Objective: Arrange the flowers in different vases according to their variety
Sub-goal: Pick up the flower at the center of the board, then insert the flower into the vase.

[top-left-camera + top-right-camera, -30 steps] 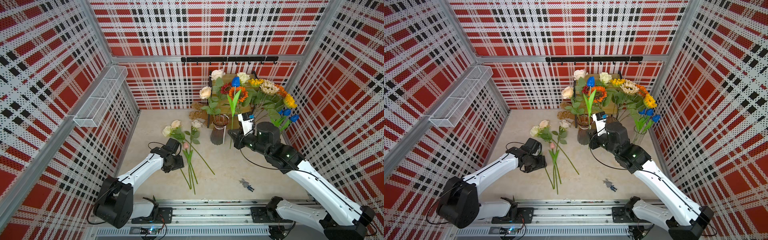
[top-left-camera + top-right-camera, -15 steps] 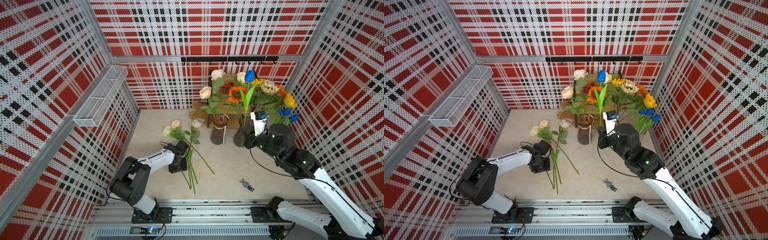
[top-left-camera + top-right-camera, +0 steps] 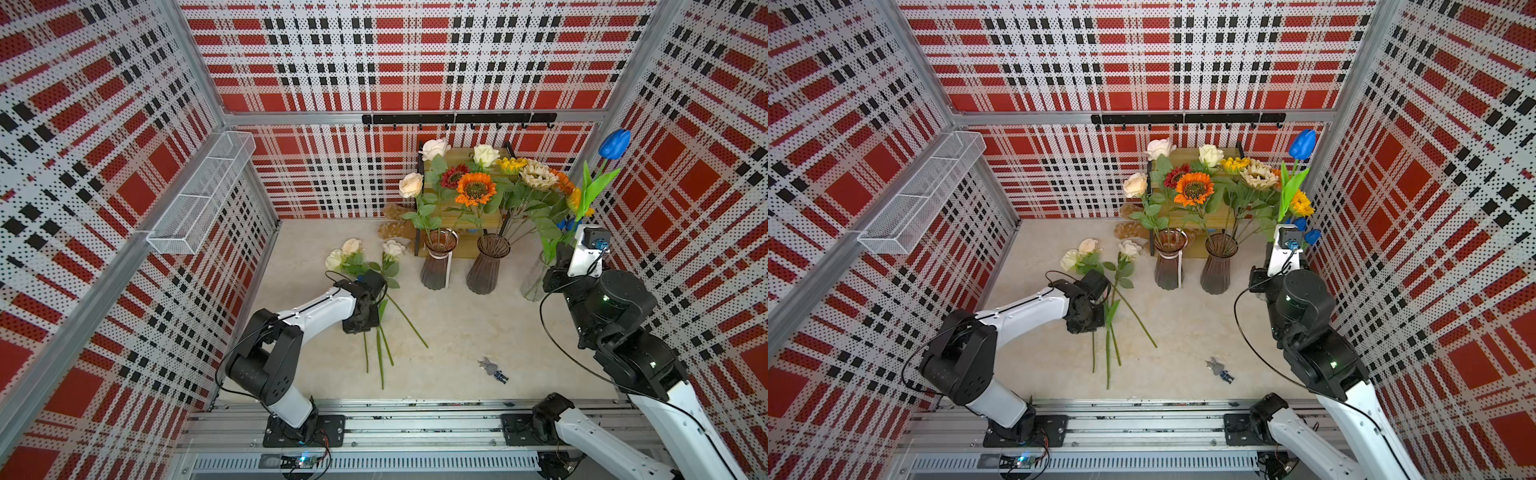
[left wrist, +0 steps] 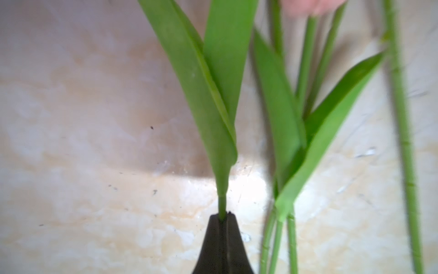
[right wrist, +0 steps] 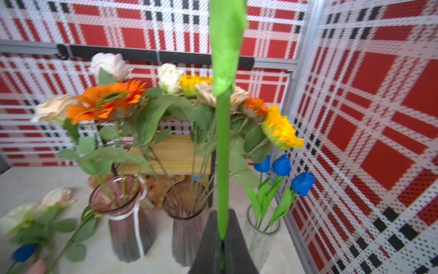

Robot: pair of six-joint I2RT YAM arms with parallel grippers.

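Now ease the blue tulip (image 3: pixel 614 143), pinched tight in the right gripper (image 5: pixel 222 237), straight down into the clear cylinder vase (image 5: pixel 258 246); well apart from it, the left gripper (image 4: pixel 222 215) clamps a tulip stem (image 4: pixel 222 204).

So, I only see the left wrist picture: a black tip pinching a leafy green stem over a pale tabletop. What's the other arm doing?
Observer: The right gripper is shut on a blue tulip, holding it upright.
Operator: Where will it go?
Observer: Probably the clear vase right beside that gripper; other blue tulips stand in it.
Operator: What bloom is on mine?
Observer: A blue tulip; in the top left view a bit of it shows just past the left gripper. Three cream roses lie beside it.
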